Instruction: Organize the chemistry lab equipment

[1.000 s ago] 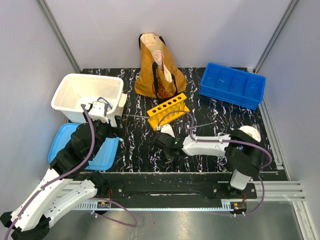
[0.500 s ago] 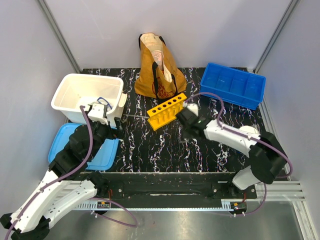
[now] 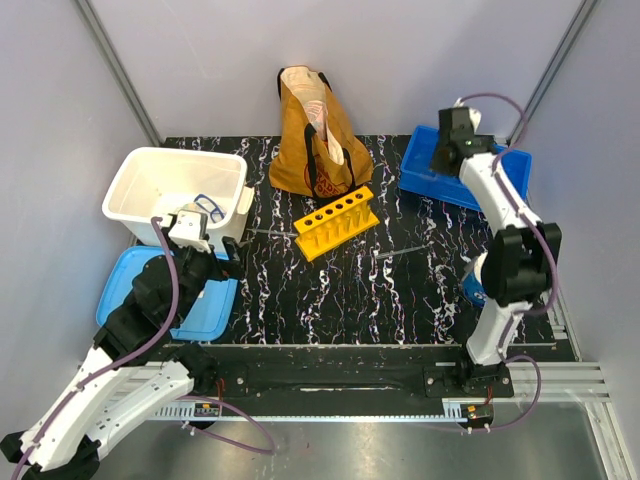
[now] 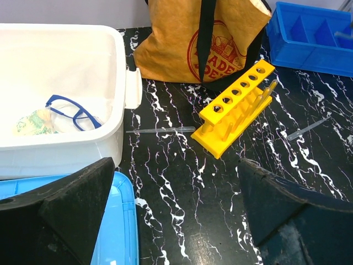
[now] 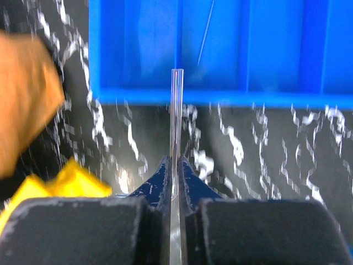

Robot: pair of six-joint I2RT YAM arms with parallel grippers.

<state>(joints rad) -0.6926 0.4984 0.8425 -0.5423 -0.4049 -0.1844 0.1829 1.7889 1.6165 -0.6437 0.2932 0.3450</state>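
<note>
The yellow six-hole test-tube rack (image 3: 336, 222) (image 4: 237, 107) stands mid-table, with no tube showing in its holes. My right gripper (image 3: 441, 160) (image 5: 174, 160) hangs at the back right, at the left end of the blue divided bin (image 3: 465, 170). It is shut on a thin clear tube (image 5: 176, 110) that sticks out ahead toward the bin's near wall. My left gripper (image 4: 176, 210) (image 3: 200, 232) is open and holds nothing, high by the white tub. Two thin clear pipettes lie on the table, one left of the rack (image 4: 160, 130) and one to its right (image 4: 309, 128).
The white tub (image 3: 175, 190) at the left holds blue-framed safety glasses (image 4: 71, 110). A light blue lid (image 3: 130, 290) lies in front of it. The mustard tote bag (image 3: 315, 135) stands behind the rack. A thin stick (image 5: 207, 25) lies in one bin compartment.
My right arm has swung from the front middle of the table up and back to the blue bin, carrying the clear tube. The left arm has barely moved.
</note>
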